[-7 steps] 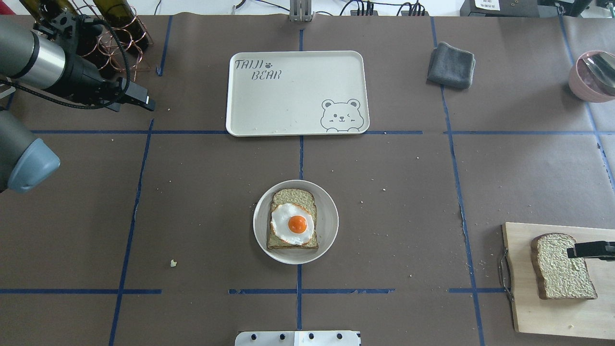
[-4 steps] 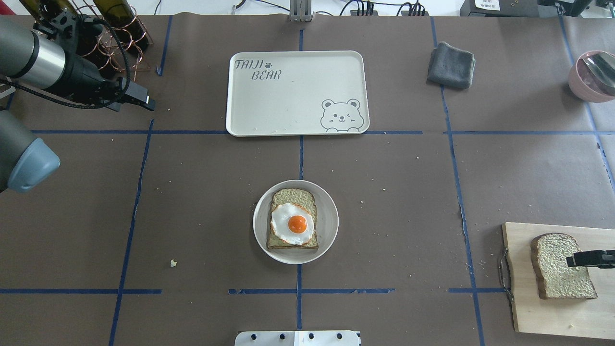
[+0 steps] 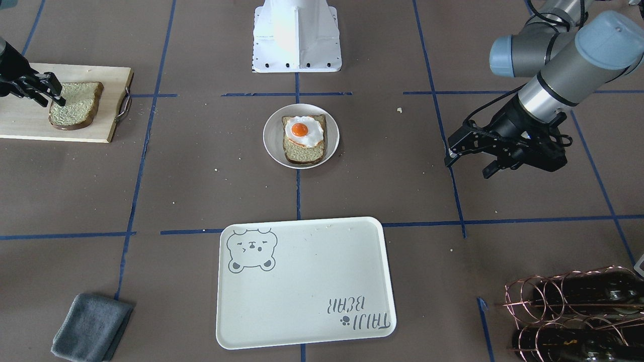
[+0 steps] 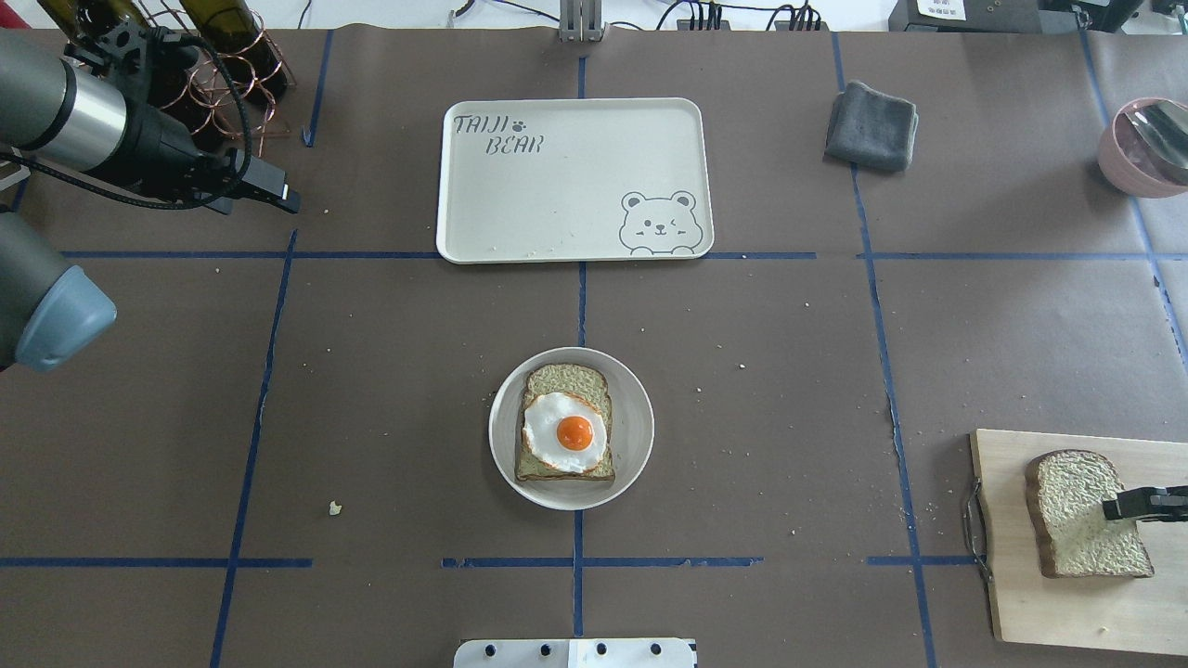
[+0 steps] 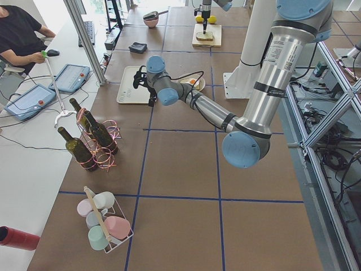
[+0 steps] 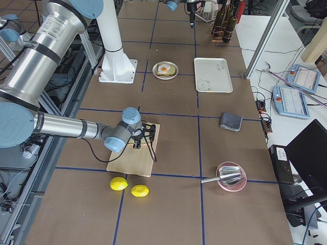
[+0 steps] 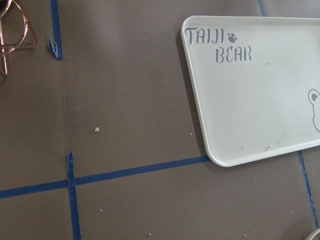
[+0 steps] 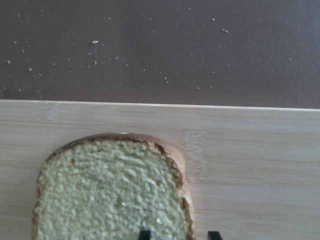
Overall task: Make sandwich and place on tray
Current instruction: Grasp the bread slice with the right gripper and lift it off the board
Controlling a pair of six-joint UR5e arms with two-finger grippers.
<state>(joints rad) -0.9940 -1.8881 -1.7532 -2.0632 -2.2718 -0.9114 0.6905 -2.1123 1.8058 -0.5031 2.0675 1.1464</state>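
Observation:
One bread slice [image 4: 564, 380] lies on a small round plate [image 4: 640, 427] mid-table with the fried egg [image 4: 564, 431] on top. The second bread slice [image 4: 1077, 510] lies on the wooden cutting board [image 4: 1067, 603] at the right. My right gripper [image 4: 1109, 508] is low over that slice. In the right wrist view the right gripper [image 8: 179, 234] is half open and closing, its fingertips astride the slice's crust edge. The cream bear tray [image 4: 557, 186] sits bare at the far middle. My left gripper [image 3: 467, 168] is open and empty, above the table left of the tray.
A grey folded cloth [image 4: 871, 125] lies right of the tray. A pink bowl with a metal scoop [image 4: 1146, 148] is at the far right. A copper rack with wine bottles [image 4: 213, 56] stands at the far left. Two lemons [image 6: 118, 184] lie to the right of the cutting board.
My right gripper has shifted along the bread slice toward the near edge of the table and come lower over it. The left arm has barely moved.

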